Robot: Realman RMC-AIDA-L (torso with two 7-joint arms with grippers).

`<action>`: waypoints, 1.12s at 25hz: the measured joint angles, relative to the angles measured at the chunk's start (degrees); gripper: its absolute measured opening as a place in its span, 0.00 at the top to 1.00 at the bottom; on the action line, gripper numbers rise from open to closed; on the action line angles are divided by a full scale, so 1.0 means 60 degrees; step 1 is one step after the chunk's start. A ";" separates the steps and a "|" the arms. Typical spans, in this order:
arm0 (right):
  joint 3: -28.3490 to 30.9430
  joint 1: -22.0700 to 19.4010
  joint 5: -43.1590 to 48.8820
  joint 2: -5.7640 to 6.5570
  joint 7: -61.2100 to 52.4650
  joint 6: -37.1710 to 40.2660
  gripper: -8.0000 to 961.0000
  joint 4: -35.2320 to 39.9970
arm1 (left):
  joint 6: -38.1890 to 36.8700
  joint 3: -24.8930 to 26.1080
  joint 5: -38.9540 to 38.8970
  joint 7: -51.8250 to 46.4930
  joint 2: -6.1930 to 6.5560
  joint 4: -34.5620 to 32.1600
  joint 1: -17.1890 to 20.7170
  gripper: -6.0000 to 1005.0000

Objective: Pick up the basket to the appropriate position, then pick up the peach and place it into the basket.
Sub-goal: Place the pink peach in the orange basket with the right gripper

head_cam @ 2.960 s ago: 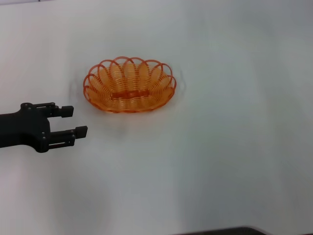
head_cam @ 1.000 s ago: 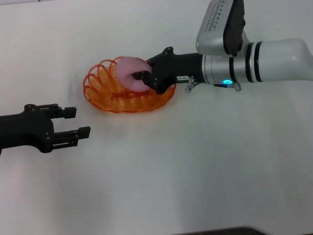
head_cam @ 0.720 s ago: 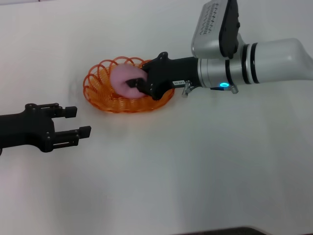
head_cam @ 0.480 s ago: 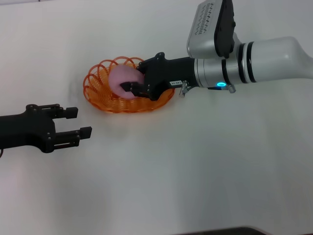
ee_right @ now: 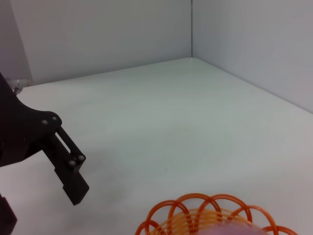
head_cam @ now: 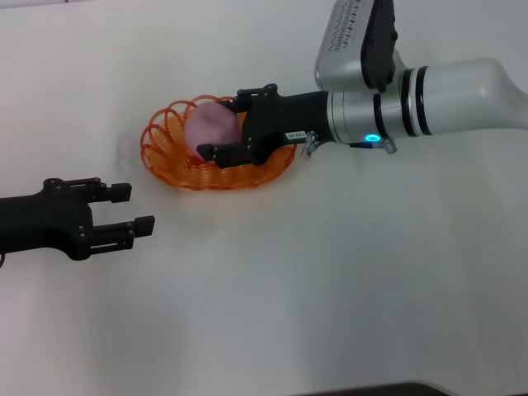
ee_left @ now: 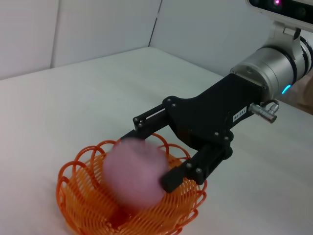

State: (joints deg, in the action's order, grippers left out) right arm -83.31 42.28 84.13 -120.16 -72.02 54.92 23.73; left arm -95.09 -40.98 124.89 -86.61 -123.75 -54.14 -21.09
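— Where's the peach?

— In the orange basket, which sits on the white table toward the far side. The pink ball lies in the middle of it, reaching up to the scalloped rim on the far edge.

— And the right gripper?

— Reaching in over the basket from the right. Its black fingers are spread wide on either side of the peach, one on the far side and one on the near side, so nothing is clamped.

— The other arm?

— The left gripper hangs low at the near left, clear of the basket, with its fingers apart and nothing between them.
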 joint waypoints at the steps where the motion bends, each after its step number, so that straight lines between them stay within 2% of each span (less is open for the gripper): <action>1: 0.0000 0.0000 0.0000 0.0001 -0.0011 0.0002 0.38 0.0000 | -0.0001 0.0004 0.0000 0.0000 0.0000 0.0000 0.0000 0.33; 10: -0.0037 -0.0001 0.0010 0.0062 -0.0340 0.0172 0.02 0.0105 | 0.0014 -0.0027 0.0000 0.0018 0.0000 0.0001 -0.0012 0.33; 15: -0.0012 -0.0032 0.0013 0.0077 -0.0370 0.0297 0.02 0.0158 | 0.0024 -0.0016 0.0000 0.0025 0.0000 0.0001 0.0023 0.33; 21: 0.0009 -0.0159 0.0499 0.0118 -0.1103 0.0611 0.02 0.0813 | 0.0015 0.0037 0.0000 0.0029 0.0000 -0.0014 0.0048 0.33; 24: 0.0035 -0.0354 0.1015 0.0204 -0.1877 0.0995 0.02 0.1613 | 0.0012 0.0047 0.0000 0.0032 0.0000 -0.0017 0.0049 0.33; 28: 0.0217 -0.0698 0.2088 0.0427 -0.3342 0.1980 0.02 0.3265 | 0.0013 0.0050 0.0001 0.0035 0.0000 -0.0015 0.0047 0.33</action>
State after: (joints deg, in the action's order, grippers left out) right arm -82.01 38.09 96.65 -117.60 -92.07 66.79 43.32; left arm -95.01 -40.68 124.90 -86.40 -123.75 -54.23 -20.81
